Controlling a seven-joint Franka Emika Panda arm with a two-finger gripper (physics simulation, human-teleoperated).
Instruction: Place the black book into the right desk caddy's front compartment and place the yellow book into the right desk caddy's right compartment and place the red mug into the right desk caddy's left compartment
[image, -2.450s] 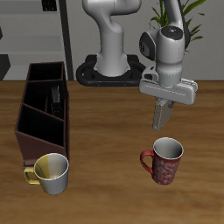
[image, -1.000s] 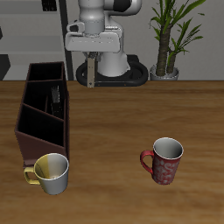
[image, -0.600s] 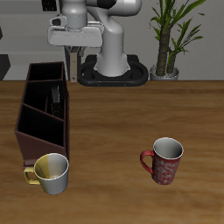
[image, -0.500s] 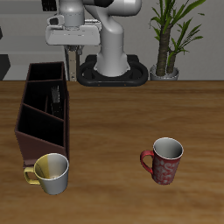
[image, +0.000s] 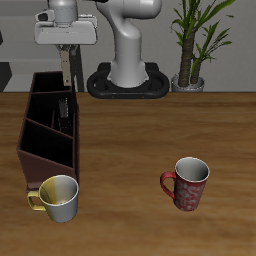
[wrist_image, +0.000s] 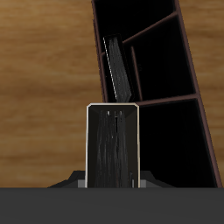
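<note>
My gripper is shut on the thin greyish-tan yellow book, which hangs upright above the back end of the dark brown right desk caddy. In the wrist view the held book is end-on over the caddy. The black book stands tilted in the caddy's middle section and also shows in the wrist view. The red mug stands upright on the table near the front edge, far from the caddy and the gripper.
A yellow-cream mug stands just in front of the caddy's near end. The robot base and a potted plant stand at the table's back.
The gripper has carried the yellow book from above the red mug, back across the table, to above the caddy's back end. The mugs and the black book have not moved.
</note>
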